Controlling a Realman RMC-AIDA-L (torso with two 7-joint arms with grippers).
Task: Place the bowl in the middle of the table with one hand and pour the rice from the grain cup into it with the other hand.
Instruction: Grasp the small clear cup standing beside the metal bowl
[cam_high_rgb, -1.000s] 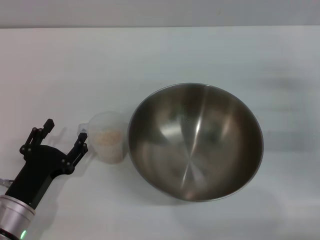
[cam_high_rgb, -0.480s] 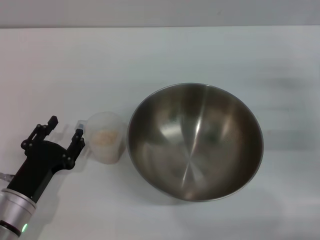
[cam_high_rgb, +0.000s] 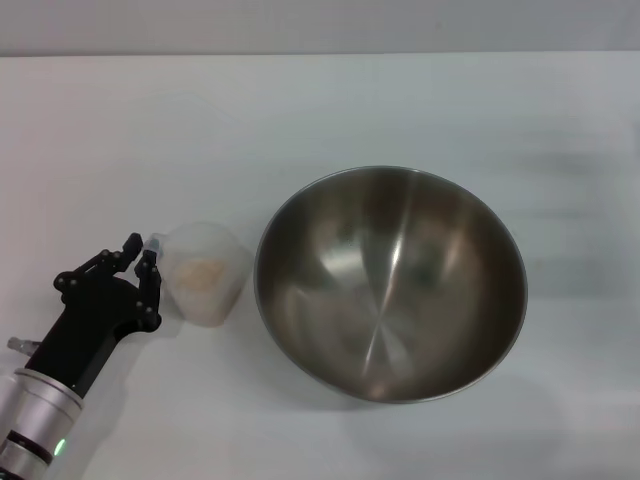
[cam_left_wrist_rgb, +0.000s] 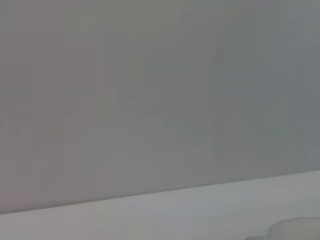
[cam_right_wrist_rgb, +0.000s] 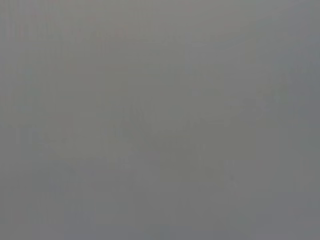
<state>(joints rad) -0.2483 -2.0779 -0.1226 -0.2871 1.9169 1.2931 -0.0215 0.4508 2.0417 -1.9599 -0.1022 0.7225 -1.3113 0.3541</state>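
Shifted toward the cup and narrowed since the earlier frames: left gripper (cam_high_rgb: 141, 256), lower left, fingers nearly together at the handle of the grain cup (cam_high_rgb: 205, 272). Largest first: table (cam_high_rgb: 320, 110); bowl (cam_high_rgb: 390, 283), centre-right, empty; cup just left of it, holding rice (cam_high_rgb: 203, 273). Better to pinch the handle squarely before lifting. Right gripper not in view.

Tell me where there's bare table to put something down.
Bare table runs along the far side beyond the bowl, and to its right. It's crowded at left, where the left gripper is closing on the grain cup handle beside the bowl.

Lab: bare white table (cam_high_rgb: 320, 110)
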